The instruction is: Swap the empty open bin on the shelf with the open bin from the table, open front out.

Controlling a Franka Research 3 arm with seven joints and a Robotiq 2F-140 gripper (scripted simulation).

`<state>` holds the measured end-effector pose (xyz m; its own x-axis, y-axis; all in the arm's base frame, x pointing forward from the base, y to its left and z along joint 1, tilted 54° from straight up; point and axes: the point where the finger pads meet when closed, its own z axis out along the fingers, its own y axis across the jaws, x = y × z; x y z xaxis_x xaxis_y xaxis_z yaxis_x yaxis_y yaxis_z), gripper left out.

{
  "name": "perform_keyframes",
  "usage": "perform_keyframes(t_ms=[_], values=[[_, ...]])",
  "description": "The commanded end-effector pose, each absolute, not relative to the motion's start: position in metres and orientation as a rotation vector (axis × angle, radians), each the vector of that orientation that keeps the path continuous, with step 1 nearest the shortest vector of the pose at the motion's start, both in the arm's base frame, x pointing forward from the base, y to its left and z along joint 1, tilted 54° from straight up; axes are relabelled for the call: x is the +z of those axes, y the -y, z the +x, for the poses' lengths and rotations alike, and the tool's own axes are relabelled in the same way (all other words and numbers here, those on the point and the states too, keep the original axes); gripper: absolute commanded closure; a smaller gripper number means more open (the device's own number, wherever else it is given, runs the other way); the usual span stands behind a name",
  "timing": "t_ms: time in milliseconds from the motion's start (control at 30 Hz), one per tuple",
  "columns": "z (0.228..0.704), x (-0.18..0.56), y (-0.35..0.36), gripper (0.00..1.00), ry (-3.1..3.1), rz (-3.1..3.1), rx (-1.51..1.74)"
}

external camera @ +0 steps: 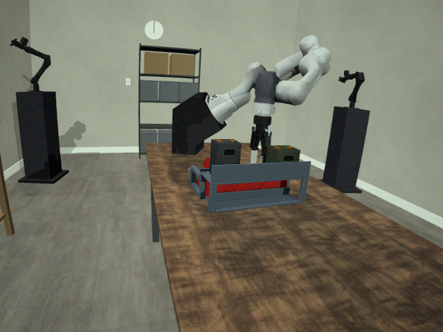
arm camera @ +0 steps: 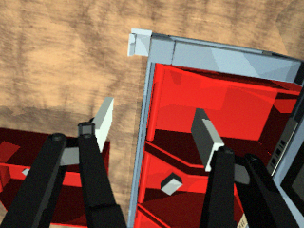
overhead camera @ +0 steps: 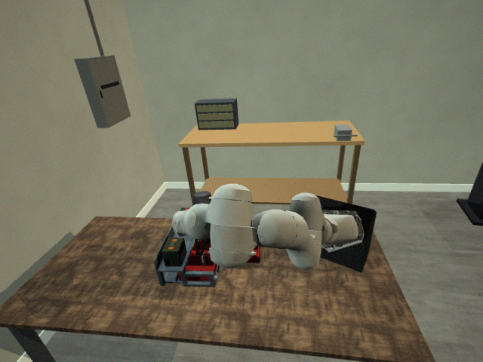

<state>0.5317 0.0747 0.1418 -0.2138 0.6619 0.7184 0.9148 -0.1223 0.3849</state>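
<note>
A grey-blue shelf frame stands on the wooden table and holds red open bins. In the wrist view, the end red bin in the shelf looks empty. The bin beside it holds a small grey part. Another red bin stands on the table beside the shelf and has a grey part in it; it also shows in the top view. My gripper is open, pointing down low over the shelf's end. One finger hangs over the table outside the frame and the other over the end bin. It holds nothing.
A dark grey closed bin and an olive one sit on the shelf's upper level either side of my gripper. My arm's black base stands at the table's far end. My arm hides part of the shelf in the top view.
</note>
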Motion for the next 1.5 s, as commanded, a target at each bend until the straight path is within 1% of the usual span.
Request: perform_keyframes(t_ms=[0, 1467], values=[[0.5357, 0.1387, -0.077, 0.43, 1.868, -1.762, -1.258], [0.5385, 0.1343, -0.0828, 0.43, 1.868, -1.762, -1.258]])
